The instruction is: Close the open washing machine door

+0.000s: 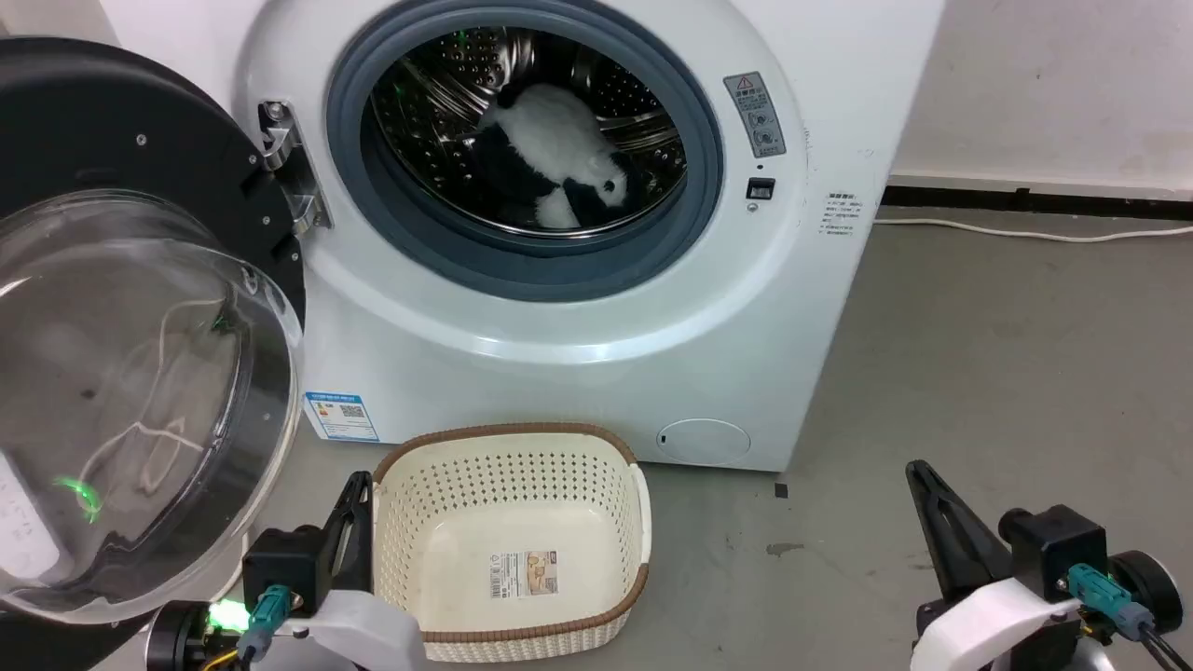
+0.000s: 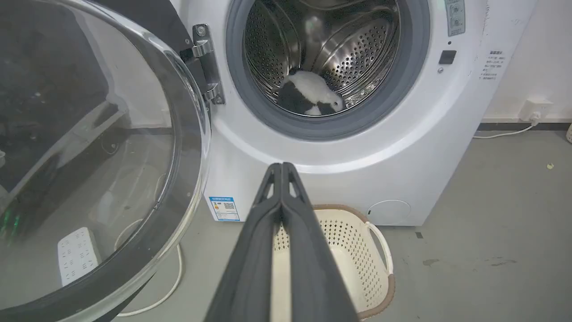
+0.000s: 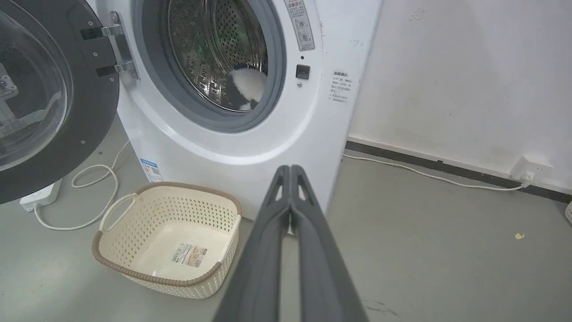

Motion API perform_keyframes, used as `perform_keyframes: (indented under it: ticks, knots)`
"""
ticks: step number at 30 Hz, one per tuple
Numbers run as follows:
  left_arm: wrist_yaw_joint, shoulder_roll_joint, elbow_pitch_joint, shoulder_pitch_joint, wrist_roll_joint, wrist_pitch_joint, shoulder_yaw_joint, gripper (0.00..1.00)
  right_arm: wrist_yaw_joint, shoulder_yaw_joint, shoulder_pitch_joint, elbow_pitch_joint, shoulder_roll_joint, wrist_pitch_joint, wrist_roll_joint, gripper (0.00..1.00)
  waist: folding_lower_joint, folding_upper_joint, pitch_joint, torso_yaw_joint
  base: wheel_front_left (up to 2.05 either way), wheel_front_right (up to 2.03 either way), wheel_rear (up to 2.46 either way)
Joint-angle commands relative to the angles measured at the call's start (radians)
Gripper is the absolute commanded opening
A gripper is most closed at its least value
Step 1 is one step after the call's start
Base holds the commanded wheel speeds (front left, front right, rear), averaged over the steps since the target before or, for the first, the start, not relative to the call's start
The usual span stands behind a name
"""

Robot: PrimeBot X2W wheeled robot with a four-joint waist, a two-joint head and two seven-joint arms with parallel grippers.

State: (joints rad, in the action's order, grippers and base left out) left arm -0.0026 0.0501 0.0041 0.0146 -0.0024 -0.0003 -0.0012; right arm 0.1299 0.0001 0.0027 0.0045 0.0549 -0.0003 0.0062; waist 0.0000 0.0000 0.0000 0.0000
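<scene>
— What is lying around the work area?

— A grey floor [image 1: 979, 354] is stretching out in front of a white wall [image 3: 447, 67], and a white socket [image 3: 530, 166] is sitting low on that wall.

— Where is the washing machine standing?

— The washing machine [image 1: 578, 373] is standing on the floor before the wall. Its grey-rimmed drum mouth [image 1: 522, 270] is gaping toward the robot, and a black-and-white plush toy [image 1: 559, 149] is lying inside the steel drum.

— And the door?

— The washing machine door [image 1: 112, 102] is hanging wide open on the robot's left, swung out on its metal hinge [image 1: 289, 177]. Its glass bowl [image 1: 121, 373] is bulging toward the head camera, well apart from the drum mouth.

— What is sitting in front of the machine?

— A cream perforated basket [image 1: 508, 438] with a brown rim is resting on the floor just before it. It is lying below the drum mouth, between the blue sticker [image 1: 342, 417] and the round flap [image 1: 704, 440].

— How are the grippers looking?

— The left gripper [image 1: 358, 485] is pointing up at the lower left of the head view, between the door's glass and the basket's left rim. Its two fingers are pressing flat together on nothing. I cannot tell whether it is touching the basket. The right gripper [image 1: 918, 471] is pointing up at the lower right over bare floor, well apart from the machine. Its fingers are likewise pressing together and gripping nothing.
</scene>
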Motion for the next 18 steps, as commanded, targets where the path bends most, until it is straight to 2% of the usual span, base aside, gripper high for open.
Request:
perform_keyframes:
  ticks: [1,18]
  knots:
    - [0.003,0.000,-0.004,-0.015,0.002,0.000,0.001,0.00,0.001,0.000,-0.003,-0.005,-0.005,0.000,-0.006,0.00,0.0000,0.0000,0.000,0.000,0.00,0.00,0.00]
    - [0.003,0.000,-0.004,-0.015,0.002,0.000,0.001,0.00,0.001,0.000,-0.003,-0.005,-0.005,0.000,-0.006,0.00,0.0000,0.0000,0.000,0.000,0.00,0.00,0.00]
